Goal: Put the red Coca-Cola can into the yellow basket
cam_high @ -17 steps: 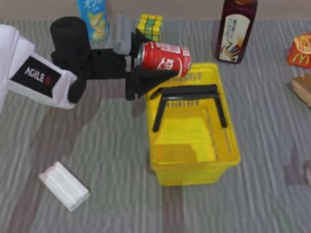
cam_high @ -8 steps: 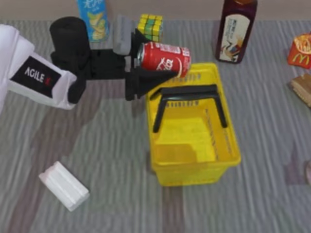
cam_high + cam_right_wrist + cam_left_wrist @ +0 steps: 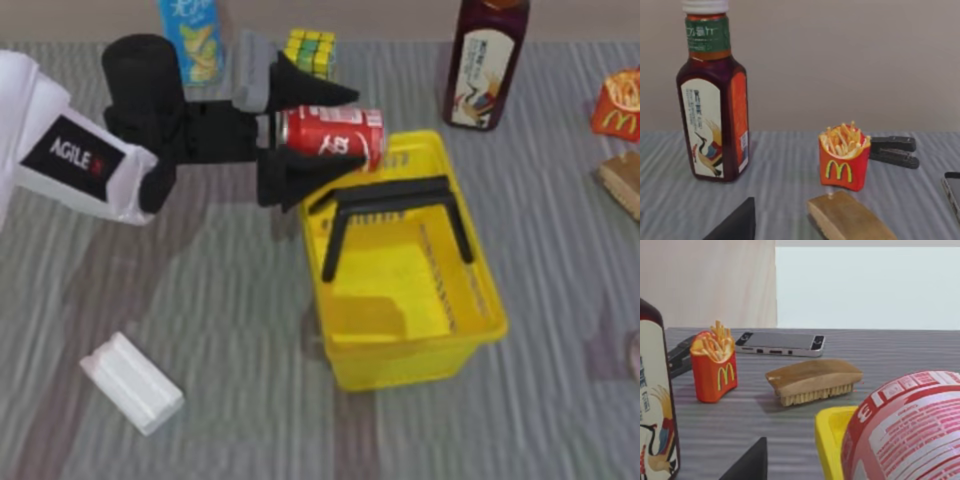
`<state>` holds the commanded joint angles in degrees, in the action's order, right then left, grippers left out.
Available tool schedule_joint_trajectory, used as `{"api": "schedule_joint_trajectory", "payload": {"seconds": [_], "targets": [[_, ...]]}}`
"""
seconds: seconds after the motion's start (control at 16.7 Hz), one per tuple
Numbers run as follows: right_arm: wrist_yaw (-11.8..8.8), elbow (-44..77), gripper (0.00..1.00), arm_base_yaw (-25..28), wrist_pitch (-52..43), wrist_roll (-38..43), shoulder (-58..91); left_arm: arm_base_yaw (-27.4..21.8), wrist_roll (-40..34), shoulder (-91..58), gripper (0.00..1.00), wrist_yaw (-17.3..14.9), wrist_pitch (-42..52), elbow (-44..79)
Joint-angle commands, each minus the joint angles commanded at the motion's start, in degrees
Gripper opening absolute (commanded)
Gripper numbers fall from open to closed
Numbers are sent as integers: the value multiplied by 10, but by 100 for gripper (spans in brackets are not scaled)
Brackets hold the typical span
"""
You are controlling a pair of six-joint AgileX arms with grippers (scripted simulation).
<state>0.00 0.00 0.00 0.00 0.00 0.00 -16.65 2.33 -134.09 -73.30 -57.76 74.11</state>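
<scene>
Gripper of my left arm has its 2 fingers spread clear of the red Coca-Cola can, which lies sideways over the far rim of the yellow basket, evidently let go there to drop inside.

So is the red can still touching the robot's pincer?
Apart, it seems. In the top view the left pincer has spread open, with slim gaps between its fingers and the red can, which lies at the yellow basket rim.
</scene>
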Motion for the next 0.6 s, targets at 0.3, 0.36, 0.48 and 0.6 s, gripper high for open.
{"api": "schedule_joint_trajectory", "payload": {"seconds": [0.3,0.36,0.48,0.6], "targets": [[0,0,100,0,0,0,0,-2,0,2,100,1,1,1],[0,0,100,0,0,0,0,-2,0,2,100,1,1,1],[-1,17,100,7,-16,-11,17,2,-5,17,100,13,12,-11],[-1,57,100,22,-51,-34,57,9,-16,54,100,40,37,-36]]}}
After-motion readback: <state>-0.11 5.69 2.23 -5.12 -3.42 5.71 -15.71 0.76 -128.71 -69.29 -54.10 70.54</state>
